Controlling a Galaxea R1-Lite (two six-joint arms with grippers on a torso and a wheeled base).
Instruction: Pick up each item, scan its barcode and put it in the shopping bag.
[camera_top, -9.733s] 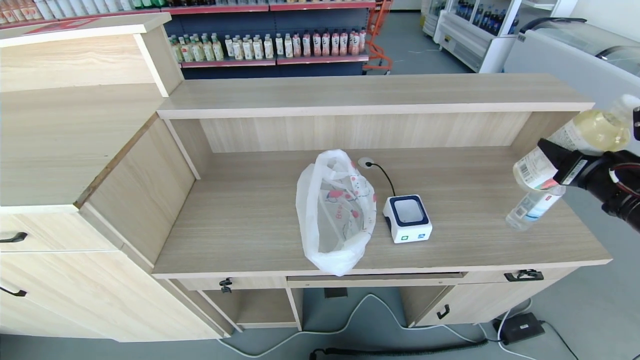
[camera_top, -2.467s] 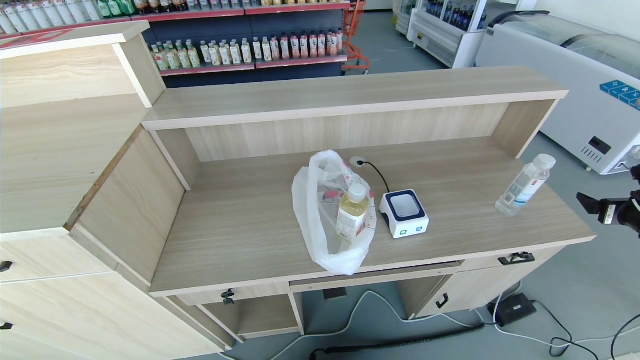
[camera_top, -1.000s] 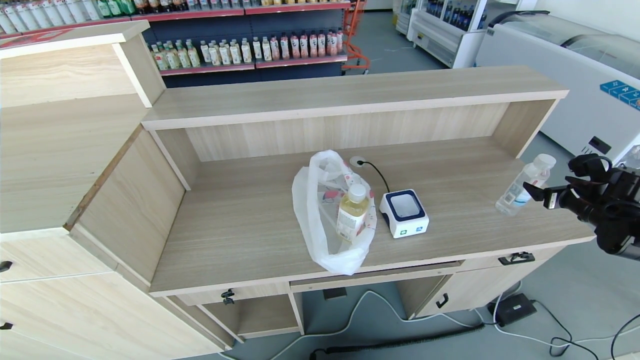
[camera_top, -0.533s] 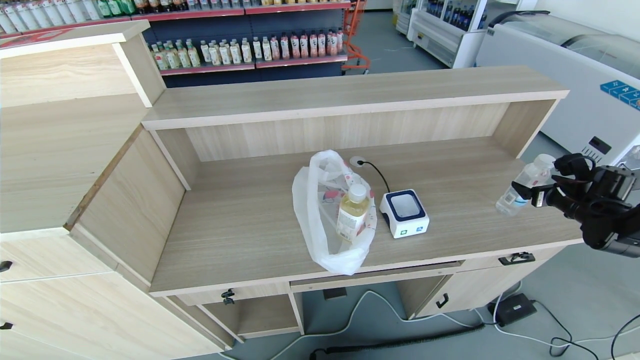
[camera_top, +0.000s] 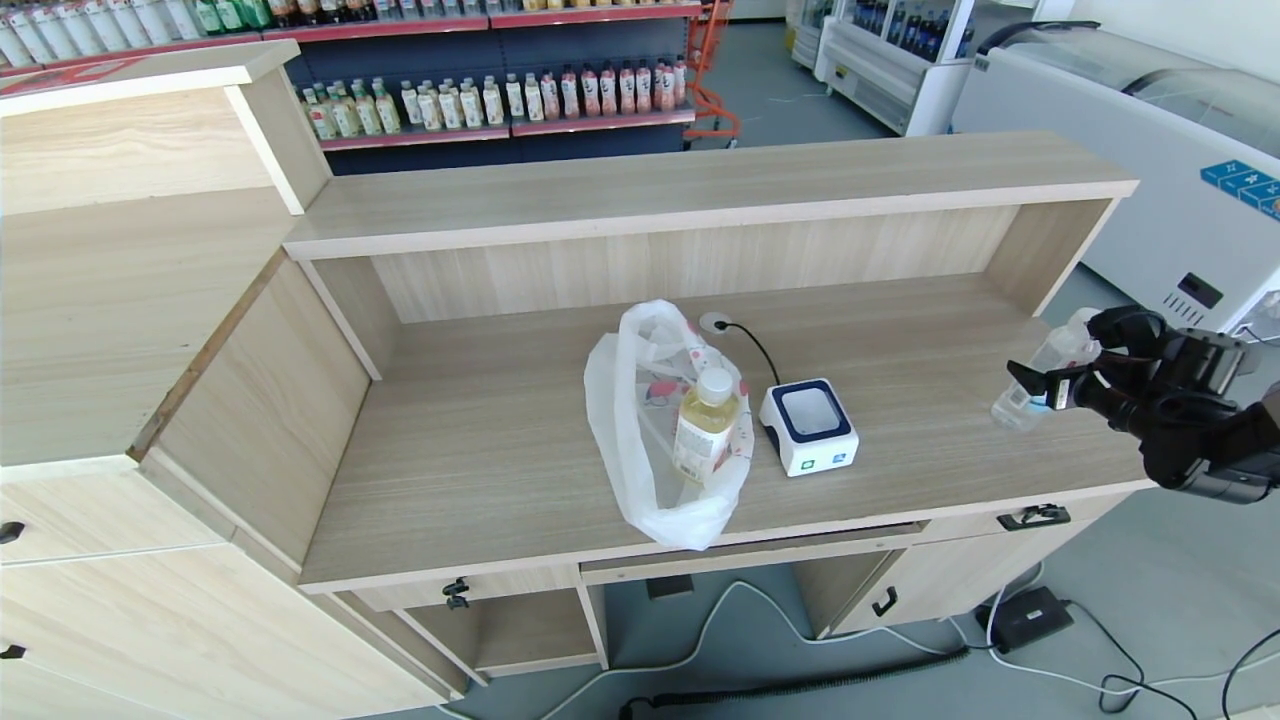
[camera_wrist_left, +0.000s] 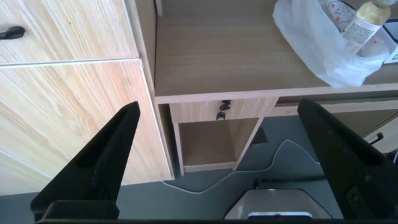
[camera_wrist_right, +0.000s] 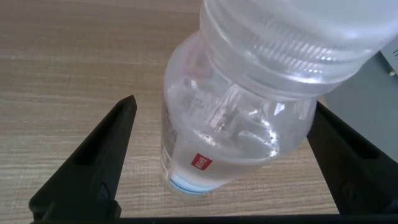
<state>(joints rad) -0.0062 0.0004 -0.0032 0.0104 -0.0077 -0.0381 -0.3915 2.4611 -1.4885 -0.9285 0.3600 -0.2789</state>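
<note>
While one item is bagged and one is not, the task stands at roughly the halfway mark.

Head view:
- The shopping bag (camera_top: 665, 430) sits mid-worktop (camera_top: 480, 440) with the yellow-drink bottle (camera_top: 706, 425) inside it, so this item is judged done.
- The scanner (camera_top: 808, 426) is just beside the bag, at its three o'clock.
- The water bottle (camera_top: 1012, 405) stands far out at the scanner's three o'clock, near the worktop's edge. It is neither scanned nor bagged.
- The right pincer (camera_top: 1050, 370) is at the water bottle, with one finger partly masking it.

Left wrist view:
- The left pincer (camera_wrist_left: 217, 106) is spread wide and carries nothing, well apart from the bag (camera_wrist_left: 317, 37).

Right wrist view:
- The right pincer (camera_wrist_right: 224, 106) is spread wide with a finger on either side of the water bottle (camera_wrist_right: 249, 124). There is no grip yet.
- The cap is cut off at the frame edge.
- The label is seen through the plastic, and the barcode's facing cannot be told.

Left to do: grasp, scan and bag.
</note>
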